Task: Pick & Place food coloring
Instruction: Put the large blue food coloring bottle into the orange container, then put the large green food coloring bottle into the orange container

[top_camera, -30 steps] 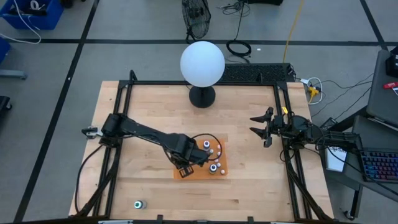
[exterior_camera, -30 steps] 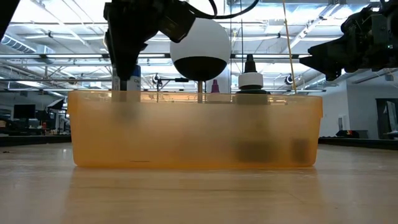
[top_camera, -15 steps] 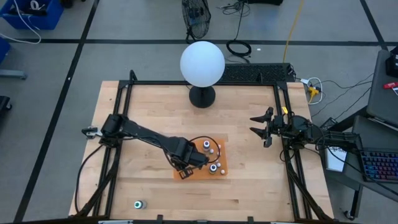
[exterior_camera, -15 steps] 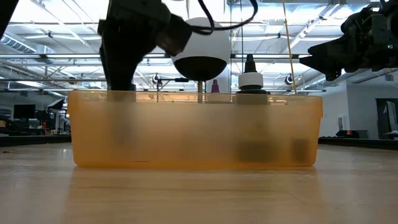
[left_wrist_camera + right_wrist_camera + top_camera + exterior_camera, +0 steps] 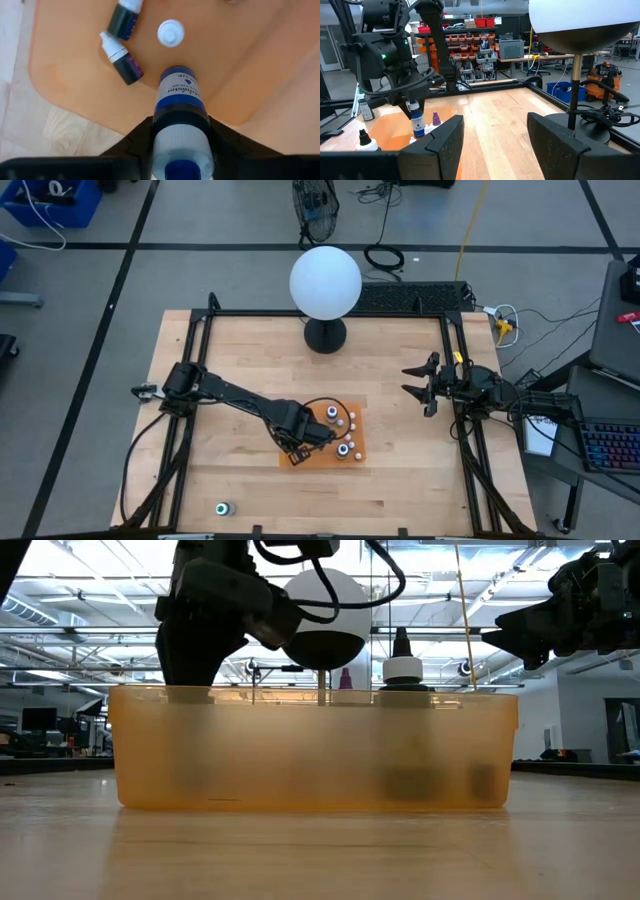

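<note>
The food coloring bottles (image 5: 342, 420) sit in an orange tray (image 5: 322, 461) near the table's middle. The left wrist view shows two dark purple ones lying down (image 5: 123, 64) and one standing white cap (image 5: 171, 33). My left gripper (image 5: 300, 442) hangs over the tray's left part, shut on a blue-labelled bottle (image 5: 179, 95). In the right wrist view the same bottle (image 5: 416, 121) hangs upright over the tray. One more bottle (image 5: 222, 508) stands on the table by the near edge. My right gripper (image 5: 425, 385) waits open at the right edge. My left gripper pinches the blue bottle by its pale upper part (image 5: 180, 147) between the two fingers (image 5: 137, 145), coming from above and pointing down. The bottle stands upright below the fingers, base toward the tray floor. I cannot tell whether the base touches the tray.
A big white globe lamp (image 5: 325, 282) on a black base (image 5: 325, 336) stands at the table's far side. A black rail frames the tabletop (image 5: 198, 427). In the low view the tray's translucent wall (image 5: 310, 750) hides its floor. Bare wood lies left and right of the tray.
My left gripper has moved down into the orange tray, still shut on the blue bottle. The bottle showed above the tray's rim in the low view a second ago and has now sunk behind the wall.
</note>
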Tool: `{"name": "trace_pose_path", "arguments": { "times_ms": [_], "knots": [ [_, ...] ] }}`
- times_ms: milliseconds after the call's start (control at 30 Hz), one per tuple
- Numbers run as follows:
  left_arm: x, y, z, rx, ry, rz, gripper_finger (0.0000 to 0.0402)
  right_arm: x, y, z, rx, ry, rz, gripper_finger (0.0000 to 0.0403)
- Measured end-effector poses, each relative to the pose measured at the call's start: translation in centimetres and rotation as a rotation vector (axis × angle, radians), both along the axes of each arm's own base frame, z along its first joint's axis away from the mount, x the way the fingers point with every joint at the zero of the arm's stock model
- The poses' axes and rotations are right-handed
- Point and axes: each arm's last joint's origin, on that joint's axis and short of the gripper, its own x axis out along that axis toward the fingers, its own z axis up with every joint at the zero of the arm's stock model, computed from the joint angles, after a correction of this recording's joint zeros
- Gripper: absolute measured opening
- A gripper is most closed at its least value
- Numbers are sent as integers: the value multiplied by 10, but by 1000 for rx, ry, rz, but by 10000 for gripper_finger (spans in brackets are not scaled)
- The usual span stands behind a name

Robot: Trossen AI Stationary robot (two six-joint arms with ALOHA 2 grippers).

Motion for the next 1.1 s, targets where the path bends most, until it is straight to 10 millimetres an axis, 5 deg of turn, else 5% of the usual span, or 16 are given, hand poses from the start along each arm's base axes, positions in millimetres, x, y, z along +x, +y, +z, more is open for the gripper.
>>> {"name": "trace_pose_path", "arguments": {
  "times_ms": [233,400,533,767,1100],
  "knots": [
    [-1,1,49,32,32,23,306,0,0,0,0,0,0,208],
    [-2,-3,82,88,-47,57,367,0,0,0,0,0,0,208],
    [-12,-26,89,9,-37,86,382,0,0,0,0,0,0,208],
    [-46,-97,88,-157,90,138,385,0,0,0,0,0,0,208],
    [-116,-179,88,-33,123,411,385,0,0,0,0,0,0,208]
  ]
}}
